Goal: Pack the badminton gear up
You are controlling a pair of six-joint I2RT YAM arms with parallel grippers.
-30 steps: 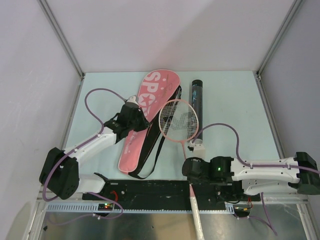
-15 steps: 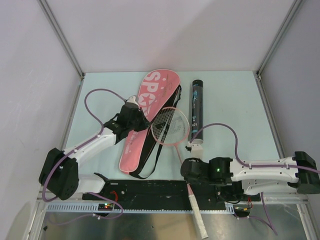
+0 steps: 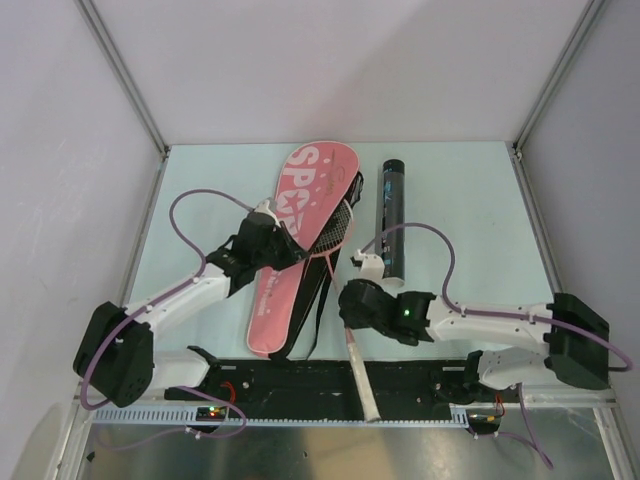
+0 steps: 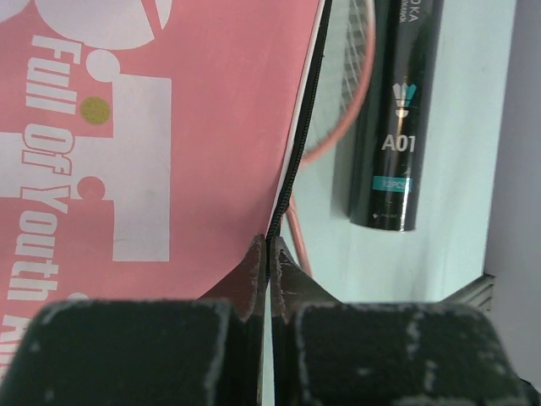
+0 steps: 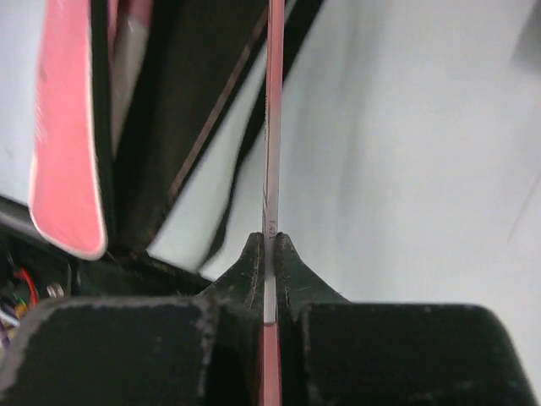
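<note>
- The racket case (image 3: 300, 235) is pink and lettered, and it lies long-ways straight ahead of my left jaws. They are pinched shut on its black-trimmed edge (image 4: 292, 186), which I judge holds the flap up and the mouth open.
- The racket (image 3: 336, 225) slants across the case's own line. My right jaws are clamped on its thin shaft (image 5: 272, 127), with the head ahead of them at the case's open side and the white handle (image 3: 359, 375) trailing behind.
- The push turns on one thing: the mouth sits ahead and left of my right jaws, so the shaft must slide forward, slightly left. How far in the head is, I cannot tell.
- The black tube (image 3: 390, 210) lies ahead-right of my right jaws, just beside the racket's head.
</note>
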